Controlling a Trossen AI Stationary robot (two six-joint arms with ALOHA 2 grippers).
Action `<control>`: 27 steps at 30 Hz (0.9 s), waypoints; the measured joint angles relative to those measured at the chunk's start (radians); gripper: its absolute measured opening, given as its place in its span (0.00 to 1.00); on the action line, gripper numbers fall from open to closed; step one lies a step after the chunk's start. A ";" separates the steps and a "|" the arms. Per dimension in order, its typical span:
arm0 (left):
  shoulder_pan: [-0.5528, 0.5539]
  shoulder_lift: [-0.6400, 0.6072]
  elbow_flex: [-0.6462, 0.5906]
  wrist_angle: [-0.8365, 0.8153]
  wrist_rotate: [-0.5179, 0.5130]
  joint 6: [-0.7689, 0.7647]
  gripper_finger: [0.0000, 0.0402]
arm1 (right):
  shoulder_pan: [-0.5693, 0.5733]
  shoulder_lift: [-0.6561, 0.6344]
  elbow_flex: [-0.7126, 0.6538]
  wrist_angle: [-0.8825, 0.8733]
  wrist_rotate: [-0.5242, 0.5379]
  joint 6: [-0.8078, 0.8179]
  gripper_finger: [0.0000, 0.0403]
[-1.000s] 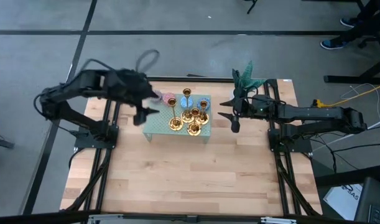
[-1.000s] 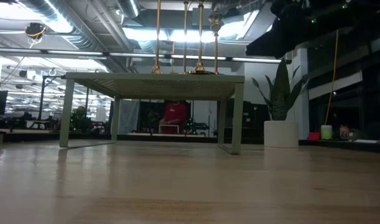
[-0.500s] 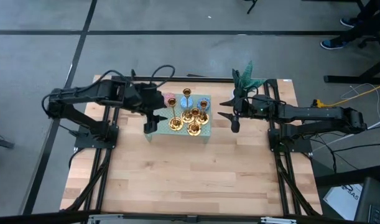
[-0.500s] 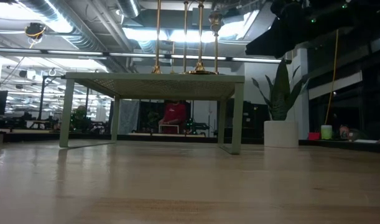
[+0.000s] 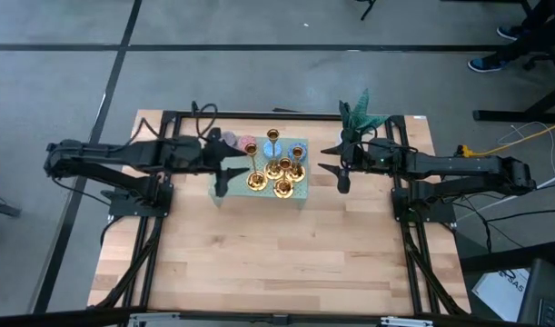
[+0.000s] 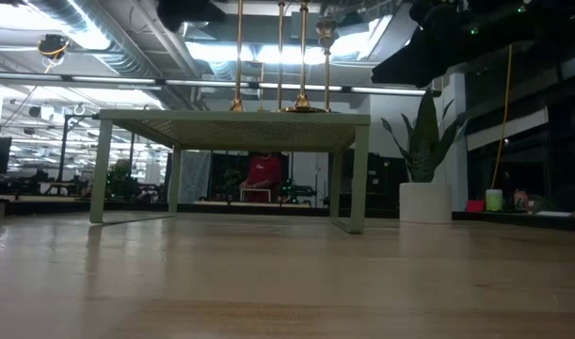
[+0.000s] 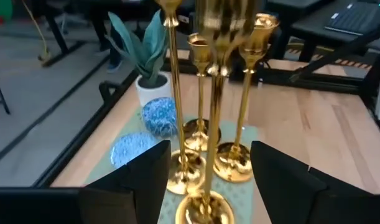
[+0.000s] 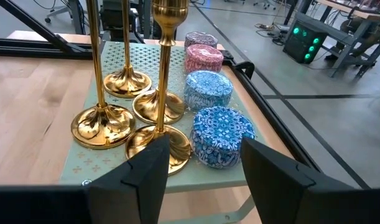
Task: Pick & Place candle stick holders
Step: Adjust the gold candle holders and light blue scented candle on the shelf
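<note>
Four brass candlesticks point(image 5: 277, 169) stood on the green stand point(image 5: 224, 193). Left gripper point(image 5: 230, 172) reached toward them, fingers spread just short of one stem; right gripper point(image 5: 334, 169) waited beside the stand, spread.

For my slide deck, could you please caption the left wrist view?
Left gripper open just short of the nearest candle stick holder, three more behind, beside blue candles.

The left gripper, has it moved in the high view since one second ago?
Yes. The left gripper has come toward the green stand and now sits at its left edge, beside the candle stick holders.
</note>
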 joint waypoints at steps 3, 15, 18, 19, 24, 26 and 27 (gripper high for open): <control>0.002 0.022 -0.059 0.145 0.000 0.029 0.54 | 0.000 0.000 0.000 0.000 0.008 0.001 0.50; 0.036 0.033 -0.077 0.234 0.069 0.066 0.43 | 0.000 0.000 0.000 0.007 0.026 0.000 0.50; 0.050 0.033 -0.077 0.234 0.091 0.066 0.35 | 0.000 0.000 0.000 0.007 0.026 0.000 0.50; 0.050 0.033 -0.077 0.236 0.099 0.066 0.32 | 0.000 0.000 0.000 0.007 0.027 0.000 0.50; 0.055 0.033 -0.077 0.244 0.125 0.067 0.19 | 0.000 0.000 0.000 0.007 0.053 0.000 0.50; 0.055 0.033 -0.077 0.242 0.125 0.076 0.14 | 0.000 0.000 0.000 0.007 0.053 0.000 0.50; 0.055 0.033 -0.077 0.242 0.125 0.081 0.12 | 0.000 0.000 0.000 0.007 0.053 0.000 0.50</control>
